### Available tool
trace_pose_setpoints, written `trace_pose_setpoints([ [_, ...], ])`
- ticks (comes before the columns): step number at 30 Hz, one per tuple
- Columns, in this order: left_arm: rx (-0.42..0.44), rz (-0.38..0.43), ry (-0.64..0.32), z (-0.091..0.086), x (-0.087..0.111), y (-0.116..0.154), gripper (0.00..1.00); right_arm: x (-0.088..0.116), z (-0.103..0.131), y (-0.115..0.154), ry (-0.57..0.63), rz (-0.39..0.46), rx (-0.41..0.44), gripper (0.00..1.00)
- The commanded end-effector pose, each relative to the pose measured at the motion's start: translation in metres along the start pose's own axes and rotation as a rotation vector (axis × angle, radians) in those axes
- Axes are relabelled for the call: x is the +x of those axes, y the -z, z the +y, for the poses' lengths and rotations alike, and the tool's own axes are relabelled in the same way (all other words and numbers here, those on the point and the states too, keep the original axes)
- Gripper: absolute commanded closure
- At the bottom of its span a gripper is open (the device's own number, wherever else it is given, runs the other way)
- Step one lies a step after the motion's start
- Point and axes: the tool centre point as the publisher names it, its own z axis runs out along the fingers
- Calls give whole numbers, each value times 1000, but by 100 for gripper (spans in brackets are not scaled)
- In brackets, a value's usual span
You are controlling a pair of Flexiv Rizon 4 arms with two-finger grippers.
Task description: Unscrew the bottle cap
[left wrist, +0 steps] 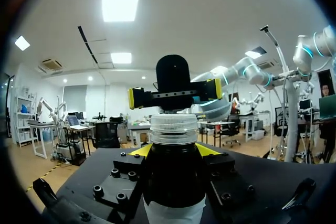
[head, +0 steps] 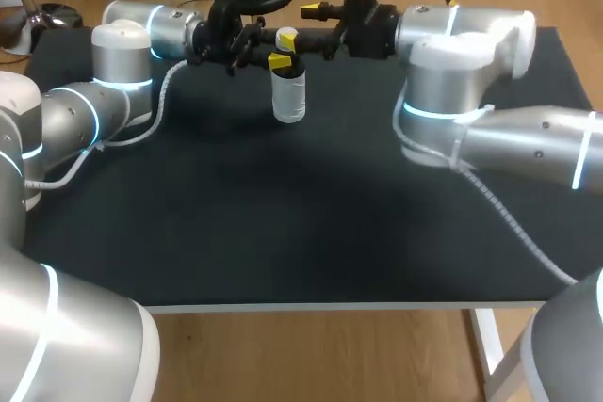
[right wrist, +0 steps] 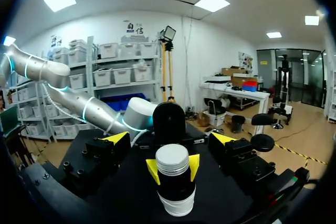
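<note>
The bottle (head: 288, 99) stands upright at the far middle of the tabletop (head: 283, 223), with its white cap (left wrist: 174, 128) on. The left end effector (left wrist: 174, 151) is clamped on the neck just under the cap. The right end effector (right wrist: 169, 139) is spread wide, holds nothing, and hovers just right of the bottle's top.

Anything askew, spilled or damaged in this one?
Nothing stands out. The bottle stands upright on the table, cap on, no spill visible. The left gripper is shut on it; the right gripper is open, not touching it.
</note>
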Motion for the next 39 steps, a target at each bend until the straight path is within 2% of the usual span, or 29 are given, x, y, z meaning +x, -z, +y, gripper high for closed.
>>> trace_pose_setpoints([
  [1, 7, 16, -1, 3, -7, 3, 100, 3, -3, -5, 1, -515, -7, 0],
  [13, 7, 16, -1, 3, -7, 3, 100, -3, -5, -16, -25, -453, -8, 0],
  [31, 7, 16, -1, 3, -7, 3, 100, -4, -17, -26, -53, -431, 0, 2],
  [33, 7, 16, -1, 3, -7, 3, 100, -5, -17, -27, -53, -431, 0, 54],
  [35, 7, 16, -1, 3, -7, 3, 100, -6, -17, -27, -53, -431, 1, 71],
  [37, 7, 16, -1, 3, -7, 3, 100, -7, -18, -28, -53, -430, 2, 94],
  [38, 7, 16, -1, 3, -7, 3, 100, -7, -18, -28, -53, -430, 3, 100],
  [39, 7, 16, -1, 3, -7, 3, 100, -8, -18, -28, -53, -429, 5, 100],
])
